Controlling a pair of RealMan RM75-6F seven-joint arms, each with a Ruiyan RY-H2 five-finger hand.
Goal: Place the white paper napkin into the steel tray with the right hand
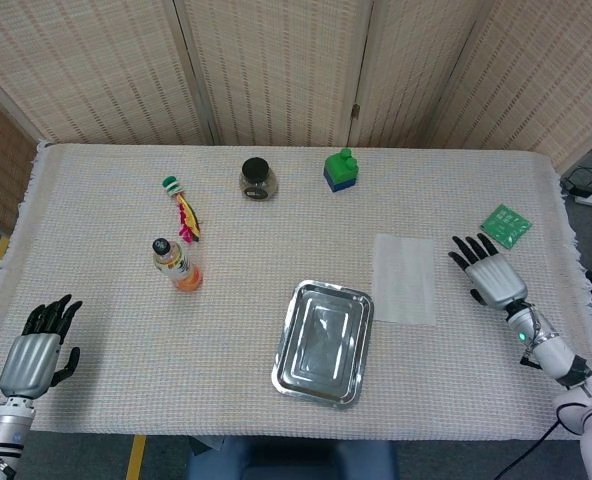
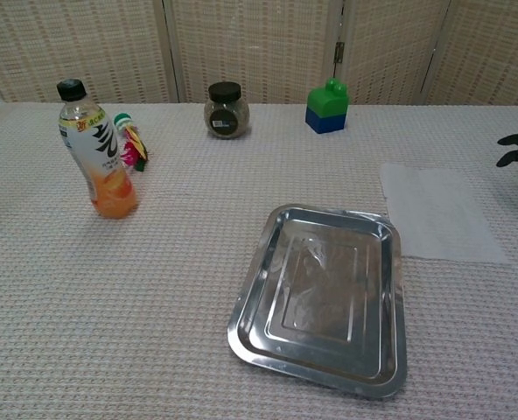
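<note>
- Your right hand (image 1: 493, 273) hovers just right of the white paper napkin (image 1: 405, 278), fingers (image 2: 517, 149) spread and holding nothing.
- The napkin lies flat on the table (image 1: 96, 330), beside the far right corner of the rectangular steel tray (image 1: 323, 341).
- Your left hand (image 1: 37, 350) sits at the near left edge, fingers loosely apart, holding nothing.
- An orange drink bottle (image 1: 176, 264) stands left of the tray.

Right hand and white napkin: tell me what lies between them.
Only bare tablecloth. The head view shows the right hand open just right of the white napkin, with nothing in the gap.
</note>
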